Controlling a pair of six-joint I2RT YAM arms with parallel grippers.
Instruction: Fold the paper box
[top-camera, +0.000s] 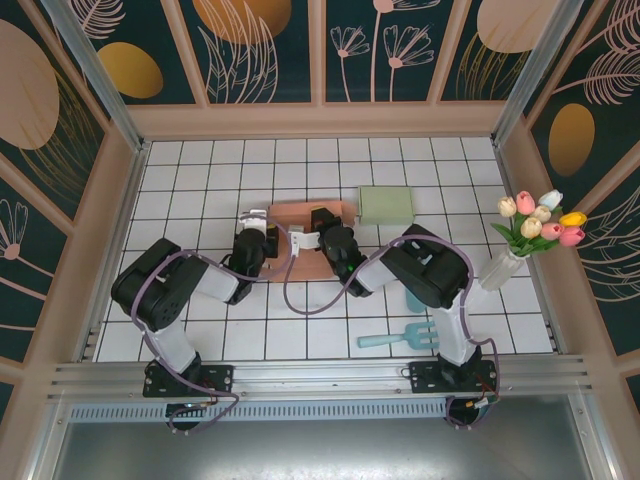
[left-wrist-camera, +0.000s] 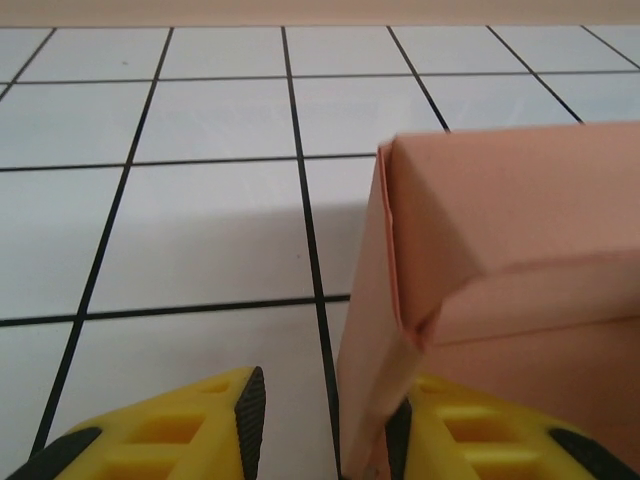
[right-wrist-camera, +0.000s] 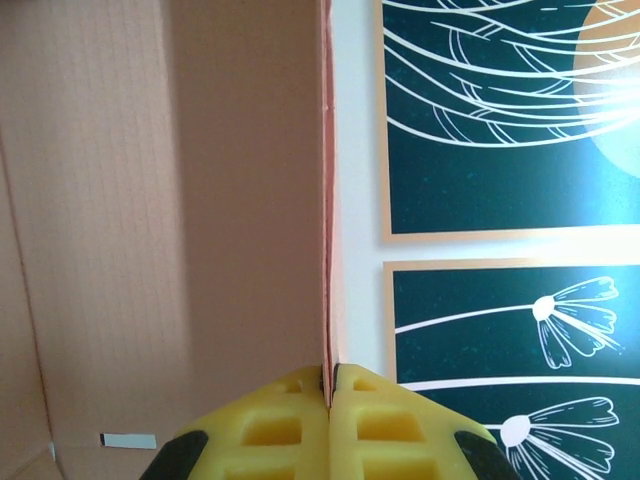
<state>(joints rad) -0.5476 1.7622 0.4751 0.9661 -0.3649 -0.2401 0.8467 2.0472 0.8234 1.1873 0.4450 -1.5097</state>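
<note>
Top external view: paper box (top-camera: 300, 215) sits in the middle of the table (top-camera: 200, 170), between both arms. Right gripper (right-wrist-camera: 330, 385) is clenched on one thin box wall. Left gripper (left-wrist-camera: 325, 412) stands parted and released, with the box corner just beside its right finger.

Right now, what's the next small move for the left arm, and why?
Probably close the left gripper on the paper box's corner. Its jaws stand apart, bare tile showing beside the folded corner, so it grips nothing, while the right gripper is pinched on a wall's edge and can steady it.
</note>
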